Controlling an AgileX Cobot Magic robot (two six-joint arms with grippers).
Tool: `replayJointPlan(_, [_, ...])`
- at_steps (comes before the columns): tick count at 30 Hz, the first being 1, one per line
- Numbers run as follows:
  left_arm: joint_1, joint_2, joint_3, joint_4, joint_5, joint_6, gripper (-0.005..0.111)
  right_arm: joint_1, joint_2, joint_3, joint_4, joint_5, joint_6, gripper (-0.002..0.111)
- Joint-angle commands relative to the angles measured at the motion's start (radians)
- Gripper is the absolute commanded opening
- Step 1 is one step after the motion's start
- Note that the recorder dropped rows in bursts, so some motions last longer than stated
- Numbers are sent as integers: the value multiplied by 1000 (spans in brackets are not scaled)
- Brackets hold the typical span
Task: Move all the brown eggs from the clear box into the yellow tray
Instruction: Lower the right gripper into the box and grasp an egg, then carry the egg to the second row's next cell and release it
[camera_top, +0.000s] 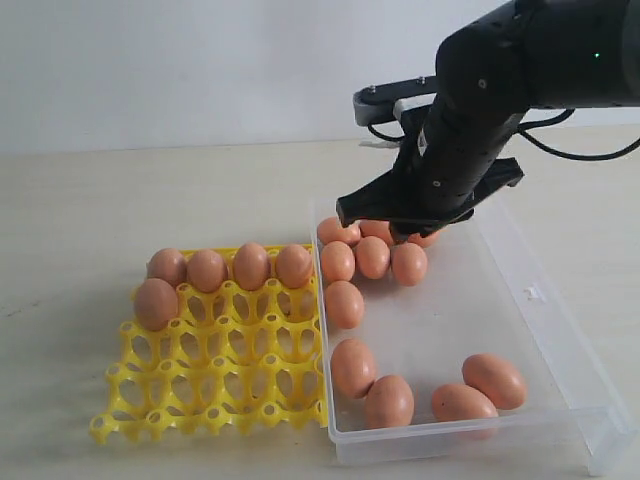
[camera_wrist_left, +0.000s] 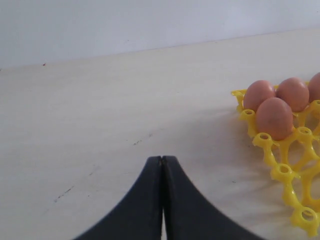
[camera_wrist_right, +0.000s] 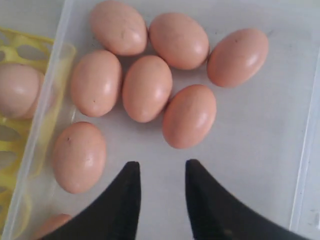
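Eggs (camera_top: 372, 257) lie in two places. Five sit in the tray (camera_top: 215, 385) on the left of the table (camera_top: 80, 200): four fill its far row, and one stands in the leftmost cup of the next row. The other eleven are in the box (camera_top: 480, 300), whose left wall runs just beside the tray's right edge. Six of them crowd the far left corner, touching or nearly touching one another. One lies alone against the left wall, about midway along it. Four lie at the near end, two by the left wall and two further right.

The right end effector (camera_wrist_right: 161, 167) hangs over the far left part of the box, above the crowded eggs. Its jaws stand apart with only bare box floor between them, and it grips nothing. The left end effector (camera_wrist_left: 161, 159) is over bare table to the left of the tray, its jaws pressed together and empty.
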Motion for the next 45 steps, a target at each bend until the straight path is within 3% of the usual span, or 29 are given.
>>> replayJointPlan(1, [-1, -6, -5, -4, -8, -5, 0, -44, 56, -1, 6, -3, 50, 50])
replayJointPlan(12, [-1, -6, -5, -4, -8, -5, 0, -90, 182, -1, -66, -219, 333, 53])
replayJointPlan(22, [-1, -6, -5, -4, -8, -5, 0, -90, 282, -3, -115, -296, 395, 53])
replayJointPlan(24, [-1, -6, -5, -4, -8, -5, 0, -90, 282, -3, -115, -292, 393, 44])
replayJointPlan(27, [-1, -6, -5, -4, -8, -4, 0, -90, 261, -3, -156, -278, 361, 6])
replayJointPlan(28, [-1, -6, -5, -4, -8, -4, 0, -90, 253, -3, -163, -276, 347, 0])
replayJointPlan(31, [-1, -6, -5, -4, -8, -4, 0, -90, 211, 0, -177, -299, 323, 0])
replayJointPlan(34, [-1, -6, -5, -4, -8, -4, 0, -77, 140, 69, -175, -467, 310, 0])
replayJointPlan(39, [-1, -6, -5, -4, -8, -4, 0, 0, 42, 270, -124, -1060, 235, 0])
replayJointPlan(45, [-1, -6, -5, -4, -8, -4, 0, 92, 54, 327, -250, -1380, 276, 0])
